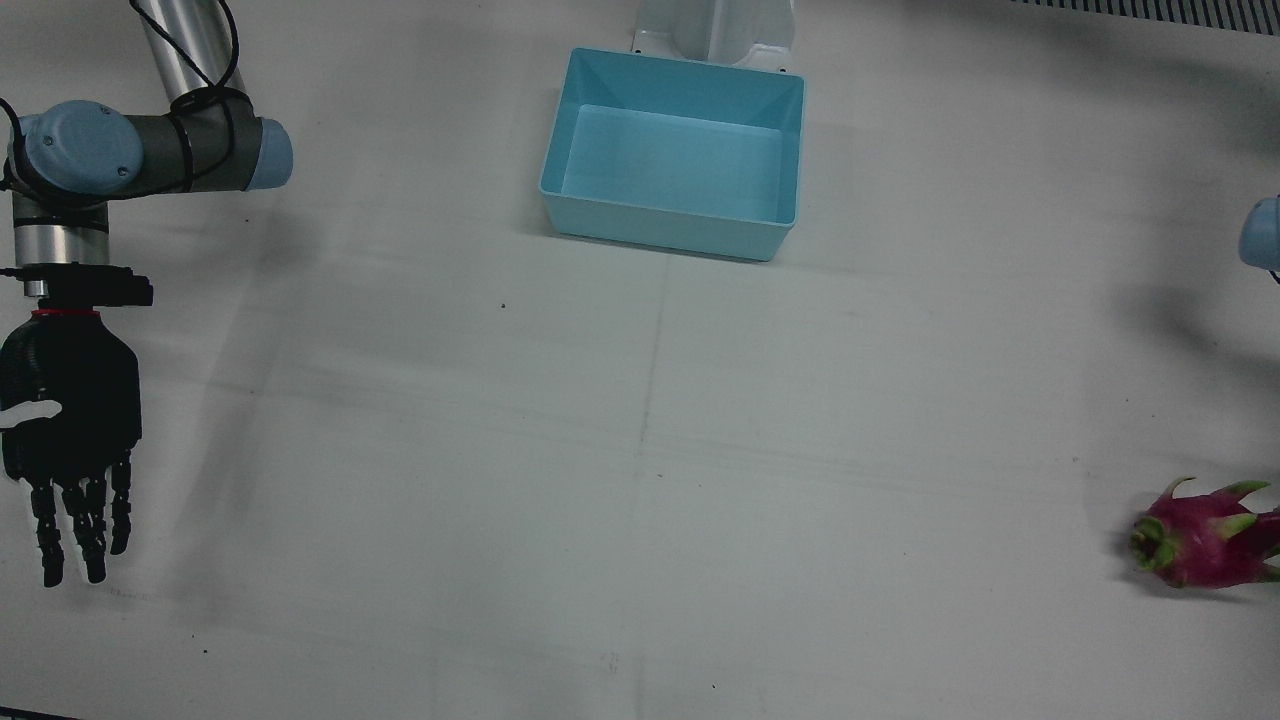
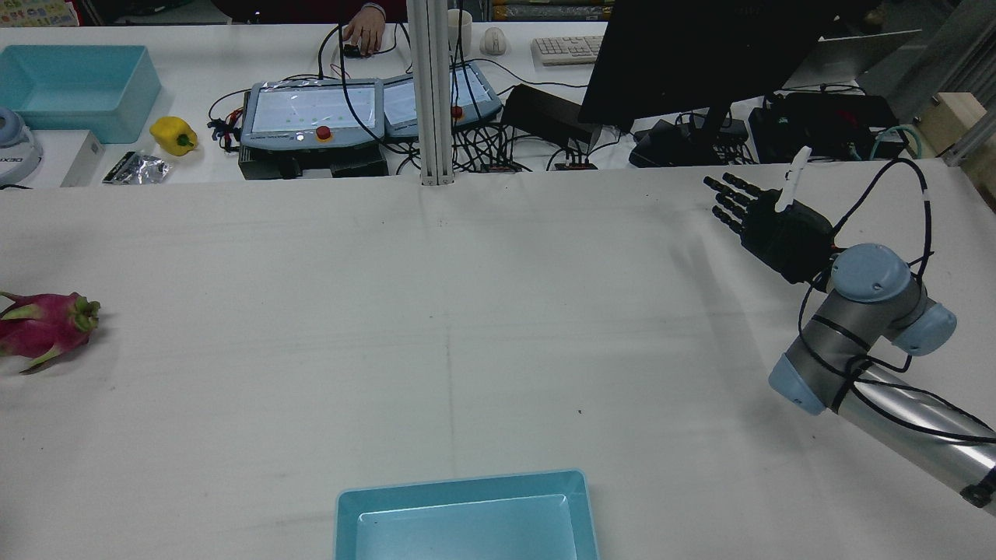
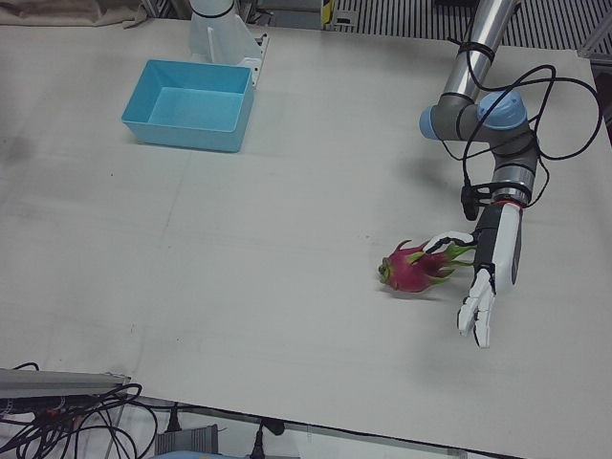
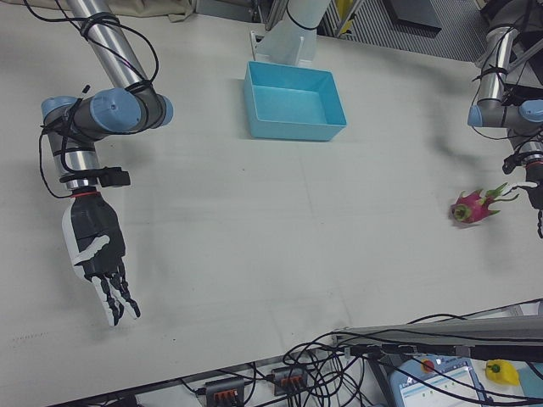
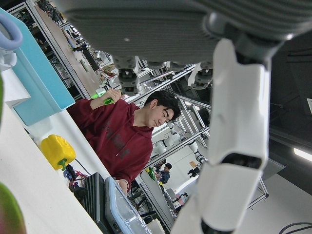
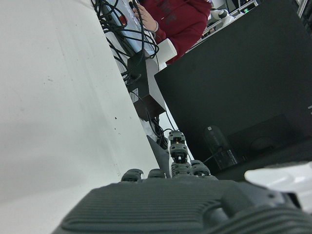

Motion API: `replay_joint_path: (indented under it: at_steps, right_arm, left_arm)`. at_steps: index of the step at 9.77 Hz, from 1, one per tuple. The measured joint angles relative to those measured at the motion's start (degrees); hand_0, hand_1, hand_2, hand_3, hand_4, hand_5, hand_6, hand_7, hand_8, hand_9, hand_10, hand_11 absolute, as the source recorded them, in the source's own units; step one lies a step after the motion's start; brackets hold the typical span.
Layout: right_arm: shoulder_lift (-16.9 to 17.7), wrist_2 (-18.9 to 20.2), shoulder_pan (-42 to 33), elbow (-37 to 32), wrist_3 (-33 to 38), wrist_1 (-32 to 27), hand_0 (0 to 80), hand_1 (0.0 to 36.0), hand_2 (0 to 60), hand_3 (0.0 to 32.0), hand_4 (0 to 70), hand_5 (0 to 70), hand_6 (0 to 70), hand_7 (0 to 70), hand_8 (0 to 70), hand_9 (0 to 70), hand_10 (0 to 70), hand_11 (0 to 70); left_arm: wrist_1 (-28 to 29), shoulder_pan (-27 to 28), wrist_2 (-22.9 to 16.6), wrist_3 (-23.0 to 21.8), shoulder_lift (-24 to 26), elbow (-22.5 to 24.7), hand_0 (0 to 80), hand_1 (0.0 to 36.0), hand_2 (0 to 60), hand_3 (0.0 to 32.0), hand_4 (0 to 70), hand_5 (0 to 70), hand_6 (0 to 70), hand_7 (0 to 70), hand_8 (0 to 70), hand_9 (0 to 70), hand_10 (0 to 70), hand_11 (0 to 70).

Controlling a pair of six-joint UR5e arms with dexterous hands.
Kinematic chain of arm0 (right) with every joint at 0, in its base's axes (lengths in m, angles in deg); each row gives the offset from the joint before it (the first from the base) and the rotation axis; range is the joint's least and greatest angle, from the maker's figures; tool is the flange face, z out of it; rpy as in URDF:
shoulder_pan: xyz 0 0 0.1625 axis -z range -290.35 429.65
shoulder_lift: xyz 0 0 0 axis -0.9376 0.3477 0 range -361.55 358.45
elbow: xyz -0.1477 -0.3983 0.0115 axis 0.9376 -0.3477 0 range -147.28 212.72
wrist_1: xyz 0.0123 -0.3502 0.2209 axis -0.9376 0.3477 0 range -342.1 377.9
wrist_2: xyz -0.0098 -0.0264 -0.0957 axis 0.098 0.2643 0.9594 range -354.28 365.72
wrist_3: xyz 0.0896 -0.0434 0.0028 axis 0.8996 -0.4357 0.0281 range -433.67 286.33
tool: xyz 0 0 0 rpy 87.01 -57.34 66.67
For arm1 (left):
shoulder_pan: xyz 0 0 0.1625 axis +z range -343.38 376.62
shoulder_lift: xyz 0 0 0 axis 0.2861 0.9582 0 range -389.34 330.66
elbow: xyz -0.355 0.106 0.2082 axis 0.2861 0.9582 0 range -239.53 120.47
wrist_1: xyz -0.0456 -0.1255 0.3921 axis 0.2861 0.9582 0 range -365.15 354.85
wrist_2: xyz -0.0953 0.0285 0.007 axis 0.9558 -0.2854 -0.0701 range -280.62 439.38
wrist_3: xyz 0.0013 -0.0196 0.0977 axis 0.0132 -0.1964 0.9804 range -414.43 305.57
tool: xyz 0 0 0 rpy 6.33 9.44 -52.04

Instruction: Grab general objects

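A pink dragon fruit (image 3: 413, 269) with green scales lies on the white table, at the right edge of the front view (image 1: 1205, 535) and the left edge of the rear view (image 2: 43, 327). My left hand (image 3: 492, 263) is open, fingers straight and pointing to the table's front edge, close beside the fruit on the view's right. Its thumb reaches over the fruit's leaves; I cannot tell if it touches. My right hand (image 1: 70, 430) is open and empty, far away at the other side of the table; it also shows in the rear view (image 2: 766, 222).
An empty light-blue bin (image 1: 670, 238) stands at the middle back of the table, near the pedestals (image 3: 182, 137). Beyond the table's front edge are a person, control pendants (image 2: 315, 109), cables, a monitor and a yellow pepper (image 2: 175, 134).
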Motion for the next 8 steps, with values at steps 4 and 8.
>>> replay_joint_path:
  at_steps: [4,8]
  right_arm:
    - [0.00,0.00,0.00,0.00,0.00,0.00,0.0,0.0,0.0,0.0,0.0,0.0,0.0,0.0,0.0,0.0,0.0,0.0]
    - [0.00,0.00,0.00,0.00,0.00,0.00,0.0,0.0,0.0,0.0,0.0,0.0,0.0,0.0,0.0,0.0,0.0,0.0]
  left_arm:
    - [-0.15,-0.85,-0.31,-0.74,0.02,0.56,80.0,36.0,34.6,0.0,7.2,0.0,0.0,0.0,0.0,0.0,0.0,0.0]
    - [2.05,-5.30,-3.68,0.41,-0.89,-0.15,80.0,36.0,27.1,0.0,7.7,0.0,0.0,0.0,0.0,0.0,0.0,0.0]
